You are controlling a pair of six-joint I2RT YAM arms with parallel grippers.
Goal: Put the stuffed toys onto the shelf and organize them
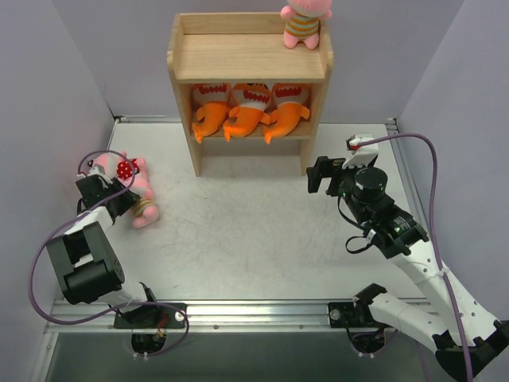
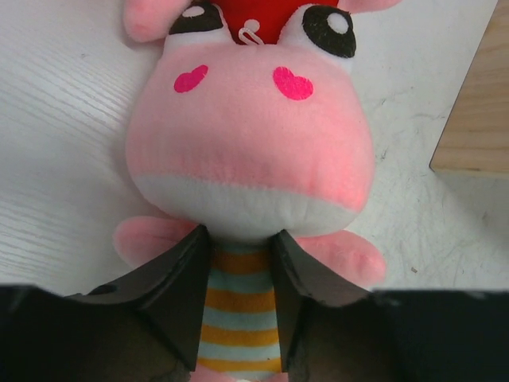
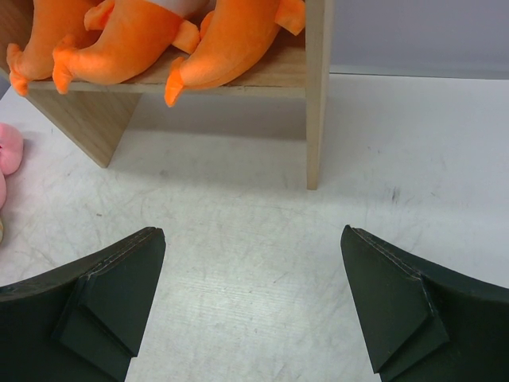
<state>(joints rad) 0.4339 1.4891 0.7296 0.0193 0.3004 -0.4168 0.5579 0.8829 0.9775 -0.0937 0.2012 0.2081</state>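
My left claw (image 2: 238,239) is clamped on the striped torso of a pink plush doll with heart cheeks (image 2: 248,151), lying on the white table (image 2: 64,159) at the overhead view's left. Right claw (image 3: 250,239) gapes wide, empty, lower right of the light wooden shelf (image 1: 250,78). Three orange plush fish (image 1: 250,107) sit inside, another striped pink doll (image 1: 304,24) on top.

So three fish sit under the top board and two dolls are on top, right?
Not quite: only one doll sits on top of the shelf, as the top view shows. One other doll lies on the table, in the left end effector. The three fish do sit under the top board.
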